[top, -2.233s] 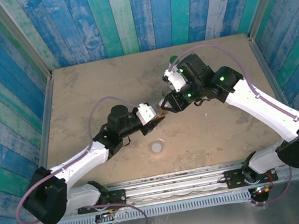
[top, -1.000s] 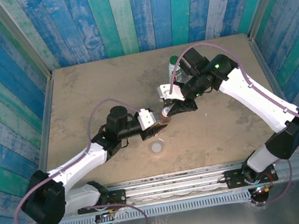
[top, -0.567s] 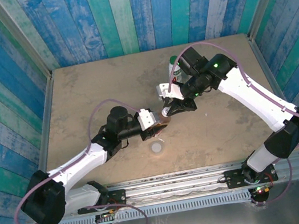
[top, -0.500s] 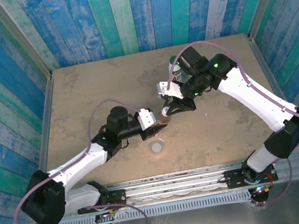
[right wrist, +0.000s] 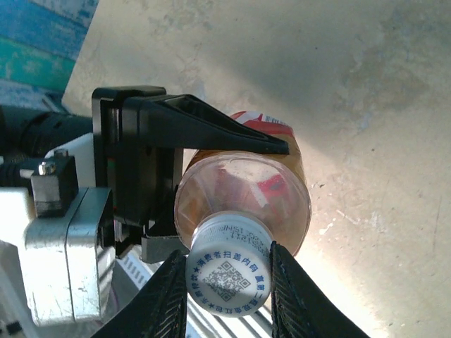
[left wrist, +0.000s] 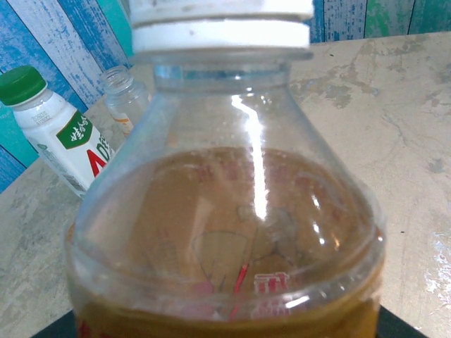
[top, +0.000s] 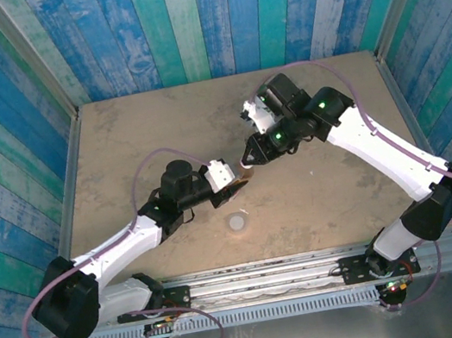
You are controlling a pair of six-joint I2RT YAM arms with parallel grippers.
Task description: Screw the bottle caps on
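Note:
My left gripper (top: 237, 183) is shut on the amber drink bottle (left wrist: 225, 211) and holds it tilted above the table. A white cap (right wrist: 229, 274) with blue print sits on the bottle's neck. My right gripper (right wrist: 229, 292) is shut on this cap, one finger (right wrist: 165, 299) on each side. In the top view the right gripper (top: 248, 161) meets the bottle (top: 244, 181) at the table's middle. The white bottle (left wrist: 60, 137) wears its green cap (left wrist: 21, 83). Beside it the short clear bottle (left wrist: 121, 90) stands with an open mouth. A pale grey cap (top: 236, 221) lies loose on the table.
The tan table (top: 141, 131) is walled by blue and green planks (top: 182, 19) at the back and sides. A metal rail (top: 262, 272) with the arm bases runs along the near edge. The white and clear bottles stand at the back, near the right arm.
The right gripper's jaws have closed the last bit onto the white cap, and its wrist has turned and shifted back. The left arm holds the bottle still.

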